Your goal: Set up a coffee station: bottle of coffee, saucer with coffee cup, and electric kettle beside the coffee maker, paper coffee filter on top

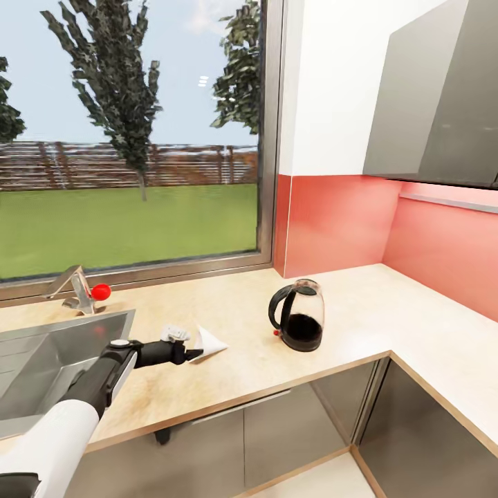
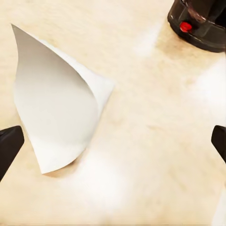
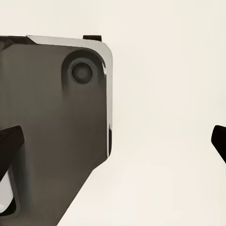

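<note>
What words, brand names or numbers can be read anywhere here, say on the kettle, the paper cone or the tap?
None can be read.
Electric kettle: bare glass and black base, only a plain red button.
Paper coffee filter: blank white.
Faucet: plain metal with a red knob, no marking.
Left gripper and wall cabinet: no label visible.

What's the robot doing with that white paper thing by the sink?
The robot's left gripper is reaching for a paper coffee filter lying on the countertop beside the sink. In the left wrist view its fingers are spread wide with the filter between them, not pinched yet. The electric kettle stands a little farther along the counter, untouched. The right gripper is open too, holding nothing.
</note>
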{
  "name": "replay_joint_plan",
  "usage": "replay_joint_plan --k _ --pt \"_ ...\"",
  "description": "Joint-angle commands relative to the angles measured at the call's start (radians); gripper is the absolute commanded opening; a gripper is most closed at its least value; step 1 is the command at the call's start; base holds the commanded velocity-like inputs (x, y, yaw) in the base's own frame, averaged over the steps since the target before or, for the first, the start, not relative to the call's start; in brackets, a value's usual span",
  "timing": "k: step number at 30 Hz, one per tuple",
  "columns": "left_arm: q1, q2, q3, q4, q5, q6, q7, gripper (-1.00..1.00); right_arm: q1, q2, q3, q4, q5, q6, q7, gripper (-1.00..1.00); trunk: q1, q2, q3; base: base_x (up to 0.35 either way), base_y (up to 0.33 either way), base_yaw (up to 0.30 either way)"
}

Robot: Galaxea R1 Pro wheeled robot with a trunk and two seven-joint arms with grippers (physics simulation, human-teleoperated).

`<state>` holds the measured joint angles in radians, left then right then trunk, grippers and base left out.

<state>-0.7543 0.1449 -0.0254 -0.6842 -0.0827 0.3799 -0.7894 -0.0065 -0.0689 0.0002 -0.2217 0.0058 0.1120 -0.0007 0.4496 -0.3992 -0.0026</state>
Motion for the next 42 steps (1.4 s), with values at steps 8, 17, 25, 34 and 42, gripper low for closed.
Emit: replay_joint_plan --k 8,17,25,34,42 --pt "0.031 -0.002 -0.001 -0.001 -0.004 0.004 -0.006 1.00 0.000 0.000 0.001 -0.002 0.000 0.006 0.000 1.00 0.000 -0.001 0.000 0.140 0.000 0.000" --pt "0.045 -0.002 -0.001 -0.002 -0.004 0.004 -0.007 1.00 0.000 0.000 0.001 -0.002 0.000 0.006 -0.001 1.00 0.000 -0.001 0.000 0.045 0.000 0.000" --pt "0.069 -0.004 -0.002 -0.002 -0.003 0.001 -0.005 1.00 0.000 0.000 0.001 -0.002 0.001 0.006 -0.001 1.00 0.000 -0.001 0.000 0.073 0.000 0.000" --pt "0.076 -0.015 -0.001 -0.002 -0.010 0.001 -0.006 1.00 0.000 0.000 0.001 -0.002 0.002 0.006 -0.001 1.00 0.000 -0.001 0.000 0.217 -0.095 0.000" --pt "0.078 -0.016 -0.001 -0.002 -0.010 0.000 -0.005 1.00 0.000 0.000 0.001 -0.002 0.002 0.006 -0.001 1.00 0.000 -0.001 0.000 0.037 -0.019 0.000"
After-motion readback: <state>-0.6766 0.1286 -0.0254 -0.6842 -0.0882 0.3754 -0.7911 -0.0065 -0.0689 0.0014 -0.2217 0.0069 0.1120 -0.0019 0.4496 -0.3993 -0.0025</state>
